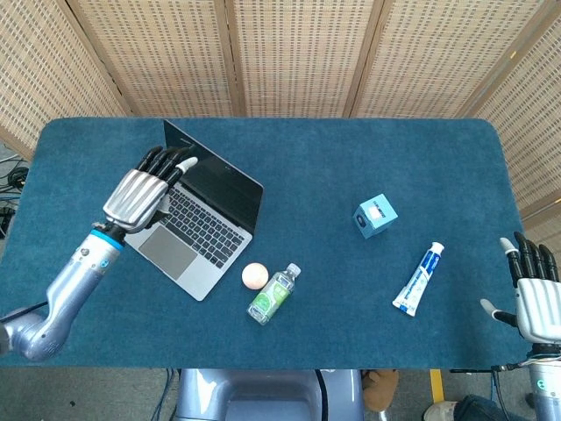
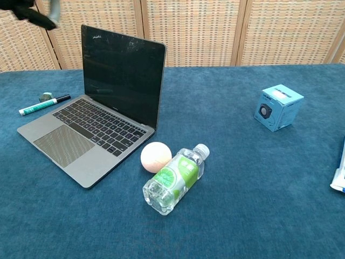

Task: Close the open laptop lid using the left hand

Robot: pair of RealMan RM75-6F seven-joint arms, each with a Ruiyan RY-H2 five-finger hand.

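Note:
The grey laptop (image 1: 203,230) (image 2: 91,135) stands open at the table's left, its dark screen (image 2: 122,75) upright. My left hand (image 1: 145,190) hovers above the laptop's left side with fingers partly curled and nothing held; its fingertips (image 2: 33,13) show at the chest view's top left corner, left of the lid's top edge and apart from it. My right hand (image 1: 536,296) is open, past the table's right front corner, away from everything.
A green marker (image 2: 43,104) lies left of the laptop. A peach ball (image 1: 254,274) and a lying bottle (image 1: 273,294) are in front of it. A blue cube (image 1: 375,216) and a toothpaste tube (image 1: 419,277) lie to the right.

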